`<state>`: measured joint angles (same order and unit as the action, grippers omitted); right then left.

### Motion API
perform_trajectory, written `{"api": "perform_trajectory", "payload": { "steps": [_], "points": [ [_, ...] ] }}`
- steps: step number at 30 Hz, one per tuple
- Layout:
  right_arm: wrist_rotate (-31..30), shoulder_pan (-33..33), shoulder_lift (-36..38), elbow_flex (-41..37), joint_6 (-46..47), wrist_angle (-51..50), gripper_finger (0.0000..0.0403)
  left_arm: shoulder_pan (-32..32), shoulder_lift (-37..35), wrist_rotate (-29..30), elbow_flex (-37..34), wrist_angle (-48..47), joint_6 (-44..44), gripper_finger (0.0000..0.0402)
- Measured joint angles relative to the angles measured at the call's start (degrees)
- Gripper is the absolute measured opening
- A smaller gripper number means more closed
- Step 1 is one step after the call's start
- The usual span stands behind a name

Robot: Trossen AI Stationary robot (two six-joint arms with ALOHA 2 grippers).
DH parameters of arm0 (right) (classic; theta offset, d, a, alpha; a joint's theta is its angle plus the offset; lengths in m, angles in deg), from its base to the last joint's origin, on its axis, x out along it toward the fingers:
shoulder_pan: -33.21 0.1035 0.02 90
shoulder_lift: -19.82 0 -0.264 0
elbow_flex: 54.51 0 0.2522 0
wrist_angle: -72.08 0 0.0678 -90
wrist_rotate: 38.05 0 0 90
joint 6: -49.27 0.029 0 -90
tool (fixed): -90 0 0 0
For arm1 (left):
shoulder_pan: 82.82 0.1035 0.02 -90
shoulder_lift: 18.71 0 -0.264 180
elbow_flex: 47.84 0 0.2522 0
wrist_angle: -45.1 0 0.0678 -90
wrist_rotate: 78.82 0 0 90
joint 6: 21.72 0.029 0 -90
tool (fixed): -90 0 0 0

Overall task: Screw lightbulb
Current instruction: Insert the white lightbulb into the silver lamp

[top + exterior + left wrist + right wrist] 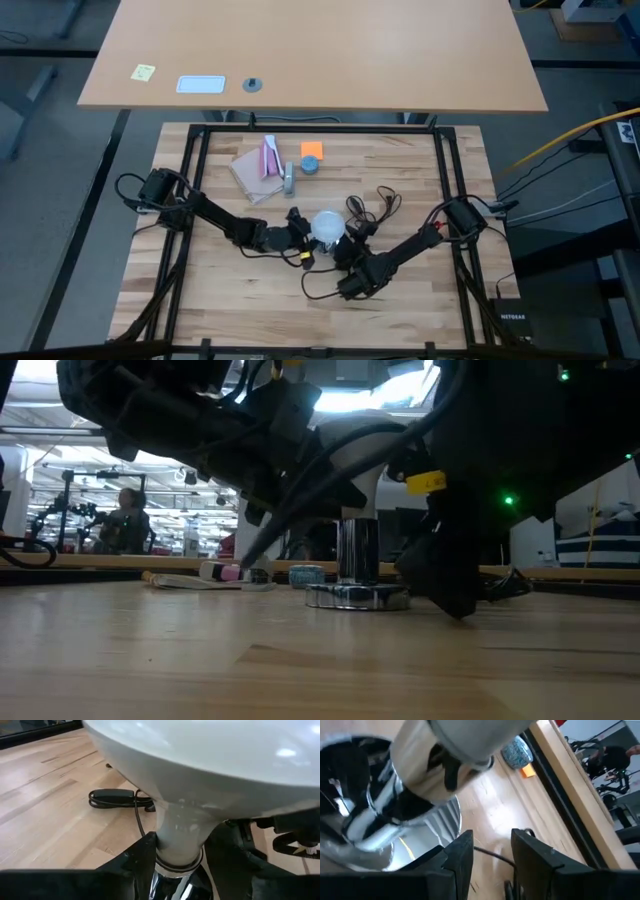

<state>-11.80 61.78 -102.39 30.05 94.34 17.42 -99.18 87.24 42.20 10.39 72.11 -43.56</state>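
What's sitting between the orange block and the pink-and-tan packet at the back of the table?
In the high view, a small blue-grey round piece lies just below the orange block, and a grey roll-like item lies beside the pink-and-tan packet. Nothing else shows there.

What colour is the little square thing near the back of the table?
Orange. The square shows best in the high view.

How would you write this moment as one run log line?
left gripper: shut on bulb neck | bulb: upright in socket | right gripper: beside socket

socket (pixel 395 820): shiny metal, bulb neck (pixel 465 745) above | right claw (pixel 492 855): fingers apart, beside socket | wooden table (pixel 505 810)
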Motion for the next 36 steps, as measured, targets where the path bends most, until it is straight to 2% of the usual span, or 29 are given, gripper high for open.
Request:
{"api": "perform_trajectory", "payload": {
  "steps": [5, 10, 16, 22, 24, 32, 36],
  "points": [
    [2.93, 2.09, 2.85, -0.19, -0.55, -3.83, 0.0138, 0.07, 0.00, 0.34, 0.00, 0.04, 0.03, 0.0158],
    [9.45, 5.52, 6.28, -0.03, -2.34, -4.29, 0.0138, 0.21, 0.00, 0.51, 0.00, 0.11, 0.07, 0.0158],
    [13.97, 9.28, 9.06, 0.01, -2.12, 1.19, 0.0138, 0.20, 0.00, 0.58, 0.00, 0.11, 0.13, 0.0158],
    [13.76, 10.37, 7.69, -1.56, -4.96, 16.94, 0.0138, 0.20, 0.00, 0.66, 0.00, 0.13, 0.14, 0.0158],
    [12.06, 9.98, 6.15, -2.00, -6.38, 20.91, 0.0138, 0.22, 0.00, 0.66, 0.00, 0.31, 0.15, 0.0158],
    [6.02, 7.61, 0.54, -2.06, -6.48, 22.10, 0.0138, 0.11, 0.00, 0.62, 0.00, 0.37, -0.66, 0.0159],
    [5.63, 6.38, 0.06, -2.00, -6.23, 22.04, 0.0138, 0.11, 0.00, 0.59, -0.02, 0.35, -0.71, 0.0159]
  ]
}}
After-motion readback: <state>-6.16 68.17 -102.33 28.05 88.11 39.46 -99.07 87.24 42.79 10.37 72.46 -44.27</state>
